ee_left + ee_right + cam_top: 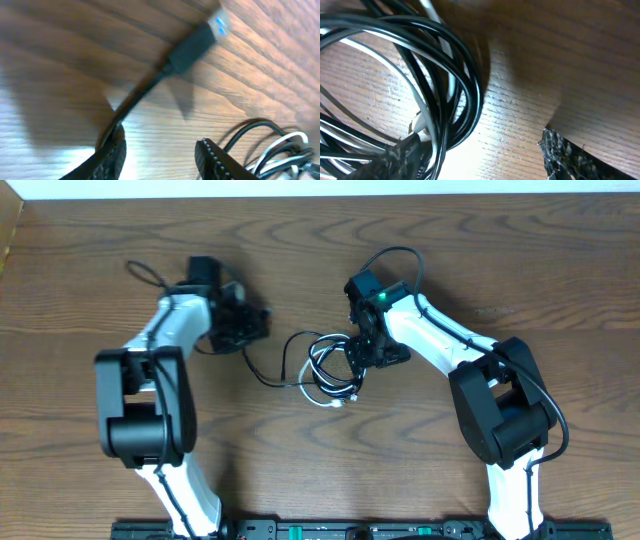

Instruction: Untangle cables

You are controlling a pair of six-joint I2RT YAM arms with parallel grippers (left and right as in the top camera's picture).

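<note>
Judging from above, the untangling looked barely started: the black cable [262, 377] and white cable [338, 399] lay looped together mid-table [300, 470], with one black plug [194, 46] trailing left. The left end effector [159, 147] stood half open beside that strand, and the right end effector [480, 142] gaped wide over the coil, both empty.

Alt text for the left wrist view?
A black cable runs diagonally from the left gripper up to its plug at upper right, over a wooden table. The jaws stand apart, the cable against one of them; a tangle of black and white cables sits at lower right.
</note>
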